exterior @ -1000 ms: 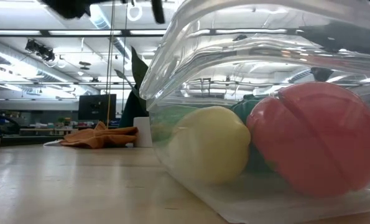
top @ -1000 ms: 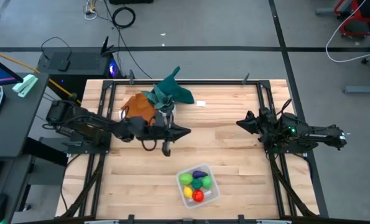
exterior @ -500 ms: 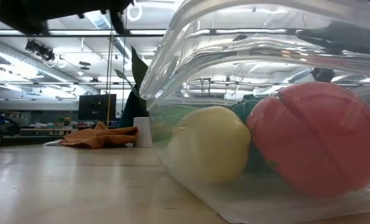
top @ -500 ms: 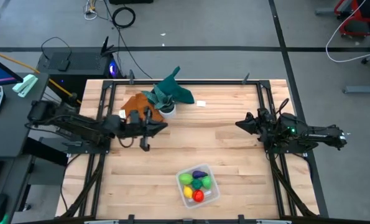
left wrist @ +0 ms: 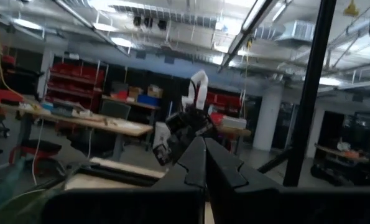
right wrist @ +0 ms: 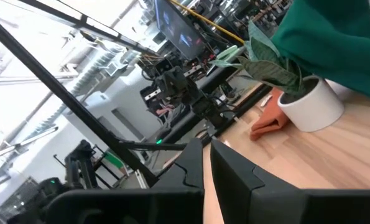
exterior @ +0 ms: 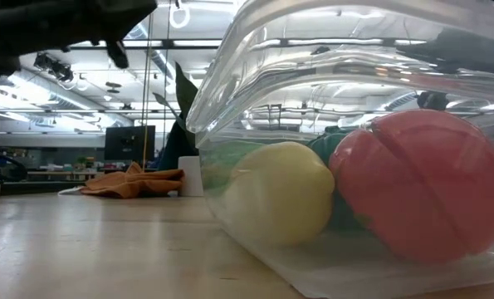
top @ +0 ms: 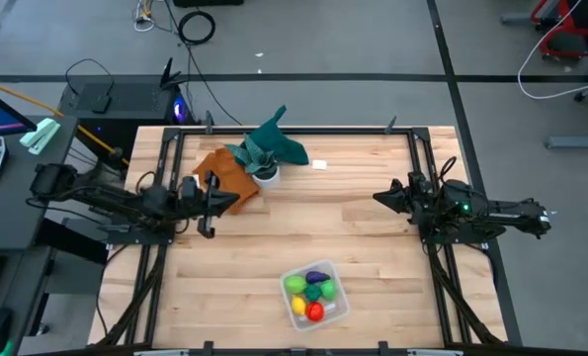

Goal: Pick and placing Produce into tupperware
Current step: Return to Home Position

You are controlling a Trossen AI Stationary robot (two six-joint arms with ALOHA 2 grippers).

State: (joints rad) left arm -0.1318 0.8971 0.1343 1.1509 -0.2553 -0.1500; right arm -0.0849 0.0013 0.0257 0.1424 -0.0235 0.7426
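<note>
Homing well means drawing left tool (top: 211,195) clear of cloth (top: 220,166) and pot (top: 265,175); it and right tool (top: 381,197) are closed, empty. Produce (top: 311,293) lies in tupperware (top: 340,307) on tabletop (top: 373,262), well apart from both.

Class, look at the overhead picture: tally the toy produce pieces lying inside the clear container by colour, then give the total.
Yellow produce: 1
Green produce: 3
Red produce: 1
Purple produce: 1
Total in the tupperware: 6

low view | tupperware (exterior: 255,58) cut off at right edge | left arm (exterior: 47,25) blurred
</note>
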